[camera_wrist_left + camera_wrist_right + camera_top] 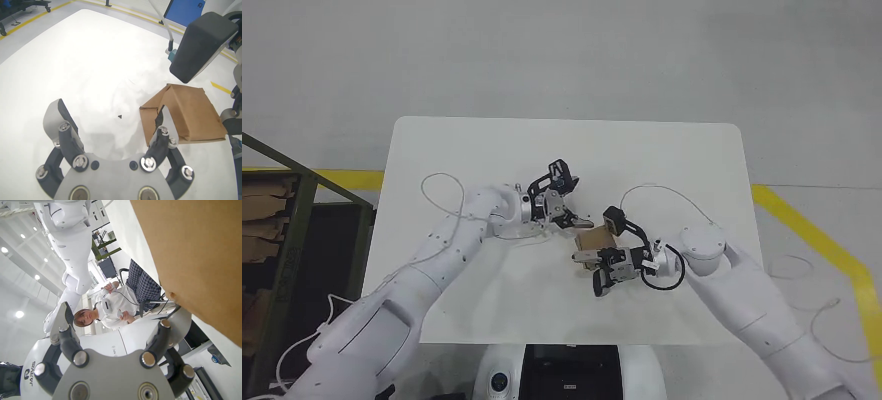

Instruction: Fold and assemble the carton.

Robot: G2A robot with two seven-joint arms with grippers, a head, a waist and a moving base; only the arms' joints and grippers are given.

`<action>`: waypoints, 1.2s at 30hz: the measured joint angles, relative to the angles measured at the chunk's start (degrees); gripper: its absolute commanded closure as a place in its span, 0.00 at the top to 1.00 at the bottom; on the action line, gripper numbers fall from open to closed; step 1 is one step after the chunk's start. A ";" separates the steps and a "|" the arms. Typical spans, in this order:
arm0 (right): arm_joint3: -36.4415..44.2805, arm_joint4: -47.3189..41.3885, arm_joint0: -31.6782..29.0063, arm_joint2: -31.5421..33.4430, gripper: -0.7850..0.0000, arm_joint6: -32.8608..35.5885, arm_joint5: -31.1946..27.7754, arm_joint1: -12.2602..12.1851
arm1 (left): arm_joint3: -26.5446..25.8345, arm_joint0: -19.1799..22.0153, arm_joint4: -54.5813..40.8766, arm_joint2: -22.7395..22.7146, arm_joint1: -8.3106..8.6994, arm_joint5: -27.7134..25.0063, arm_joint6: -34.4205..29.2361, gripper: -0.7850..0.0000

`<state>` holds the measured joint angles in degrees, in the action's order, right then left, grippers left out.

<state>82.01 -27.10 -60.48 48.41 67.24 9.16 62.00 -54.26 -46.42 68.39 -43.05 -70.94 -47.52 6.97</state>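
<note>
Carton [594, 239], partly folded, sits mid-desk [682, 160], at the centre of the top view. Left claw [111, 104] is spread and empty, just upper-left of it, one fingertip [163, 113] at its corner. Right claw [117, 313] is spread, just below, touching cardboard. Both about equally near.

table [662, 160]: white | carton [594, 238] near its middle | dark fleck [119, 116] beside carton

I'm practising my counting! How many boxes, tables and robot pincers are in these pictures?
Brown folded cardboard carton: 1
White rectangular table: 1
Grey metal pincers: 2, the left pincer and the right pincer
Total: 4
</note>
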 measured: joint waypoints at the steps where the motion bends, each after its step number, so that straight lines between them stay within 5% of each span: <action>1: -0.14 0.02 0.23 -0.34 1.00 -0.30 -0.04 0.16 | -0.30 -0.15 -0.01 -0.12 0.02 -0.04 -0.22 1.00; 26: -2.92 0.26 1.54 -0.24 1.00 -0.88 0.59 0.73 | -2.37 -2.03 -0.01 -2.47 0.29 -0.36 -2.80 1.00; 36: -1.92 3.62 -0.72 6.45 1.00 2.51 0.68 -1.93 | -2.29 -2.77 0.37 -6.37 1.49 0.60 -1.97 1.00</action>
<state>80.09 -23.48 -61.19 54.85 69.75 9.83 60.07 -56.55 -49.20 68.76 -49.42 -69.45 -46.92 5.00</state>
